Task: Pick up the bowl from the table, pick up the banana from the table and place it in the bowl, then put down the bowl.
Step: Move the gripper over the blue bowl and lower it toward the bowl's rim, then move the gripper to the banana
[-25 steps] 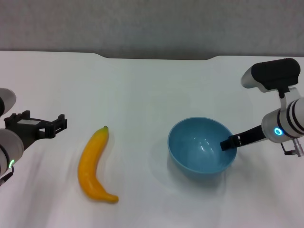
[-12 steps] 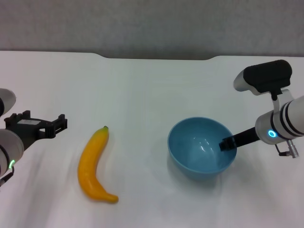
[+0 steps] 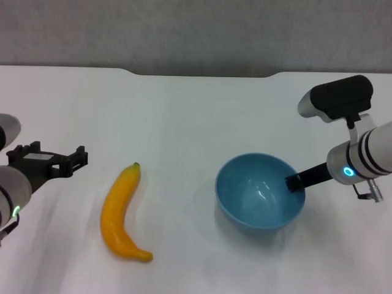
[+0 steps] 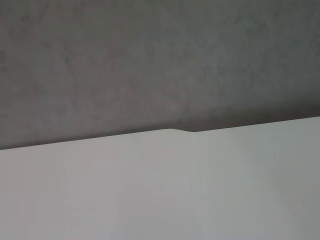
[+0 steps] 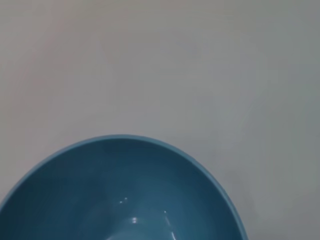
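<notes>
The light-blue bowl [image 3: 257, 195] sits right of the middle of the white table [image 3: 184, 110]. My right gripper [image 3: 295, 182] grips its right rim, with one dark finger inside the bowl, and is shut on it. The right wrist view shows the bowl's inside [image 5: 120, 195] from close above. The yellow banana [image 3: 121, 211] lies left of the middle, with its dark stem tip pointing to the far side. My left gripper [image 3: 54, 160] hovers at the left edge, open and empty, a short way left of the banana.
The table's far edge has a shallow notch [image 3: 202, 75] in front of a grey wall. The left wrist view shows only that edge [image 4: 175, 132] and the wall.
My right arm has shifted slightly left with the bowl's rim in its grip. The bowl has shifted slightly. The left arm and banana have not moved.
</notes>
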Tool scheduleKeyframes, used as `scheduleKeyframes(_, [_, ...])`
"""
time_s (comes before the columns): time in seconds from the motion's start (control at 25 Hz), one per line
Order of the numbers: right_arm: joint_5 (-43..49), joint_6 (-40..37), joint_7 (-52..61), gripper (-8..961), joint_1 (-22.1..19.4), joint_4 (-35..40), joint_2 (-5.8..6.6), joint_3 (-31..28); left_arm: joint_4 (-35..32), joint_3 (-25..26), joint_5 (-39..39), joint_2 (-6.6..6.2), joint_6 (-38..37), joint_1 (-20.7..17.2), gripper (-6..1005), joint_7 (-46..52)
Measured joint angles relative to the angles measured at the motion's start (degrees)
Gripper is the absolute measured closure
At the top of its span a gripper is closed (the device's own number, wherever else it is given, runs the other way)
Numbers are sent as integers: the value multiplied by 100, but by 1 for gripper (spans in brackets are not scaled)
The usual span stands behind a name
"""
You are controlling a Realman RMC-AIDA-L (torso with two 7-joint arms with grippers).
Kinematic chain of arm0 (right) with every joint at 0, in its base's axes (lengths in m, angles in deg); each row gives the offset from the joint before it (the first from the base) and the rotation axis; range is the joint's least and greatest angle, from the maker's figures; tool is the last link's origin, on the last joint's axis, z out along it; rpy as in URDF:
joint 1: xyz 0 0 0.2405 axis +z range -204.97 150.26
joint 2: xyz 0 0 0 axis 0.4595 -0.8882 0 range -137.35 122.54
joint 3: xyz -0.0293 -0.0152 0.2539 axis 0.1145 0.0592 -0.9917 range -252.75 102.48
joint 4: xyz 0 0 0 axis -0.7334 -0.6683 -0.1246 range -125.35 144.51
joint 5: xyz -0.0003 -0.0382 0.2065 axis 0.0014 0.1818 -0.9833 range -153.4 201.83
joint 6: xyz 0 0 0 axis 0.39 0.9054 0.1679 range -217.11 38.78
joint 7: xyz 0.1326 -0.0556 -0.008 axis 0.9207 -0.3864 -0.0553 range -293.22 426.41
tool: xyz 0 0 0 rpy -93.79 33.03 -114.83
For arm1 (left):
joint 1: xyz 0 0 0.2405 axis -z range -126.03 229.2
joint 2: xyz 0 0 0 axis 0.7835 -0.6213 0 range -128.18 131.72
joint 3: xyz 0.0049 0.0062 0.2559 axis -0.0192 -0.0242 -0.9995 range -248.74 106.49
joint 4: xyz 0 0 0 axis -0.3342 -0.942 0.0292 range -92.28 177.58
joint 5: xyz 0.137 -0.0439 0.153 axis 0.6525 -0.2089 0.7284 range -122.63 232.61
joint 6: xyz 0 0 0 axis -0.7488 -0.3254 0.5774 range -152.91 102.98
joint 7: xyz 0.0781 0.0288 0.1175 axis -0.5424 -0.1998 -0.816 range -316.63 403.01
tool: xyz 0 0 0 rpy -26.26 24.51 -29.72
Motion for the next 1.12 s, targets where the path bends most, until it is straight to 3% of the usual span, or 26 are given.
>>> scheduleKeyframes(0.32, [7,-125,0,902,-55,-81,-1,133,-22,-33,-51,0,5,-5,102,4])
scheduleKeyframes(0.8, [9,-366,16,915,-937,-1630,-8,178,476,-103,-667,-22,-488,-103,102,-108])
scheduleKeyframes(1.12, [4,-390,11,919,-999,-1931,1,203,253,-240,-752,-11,-1359,500,101,-235])
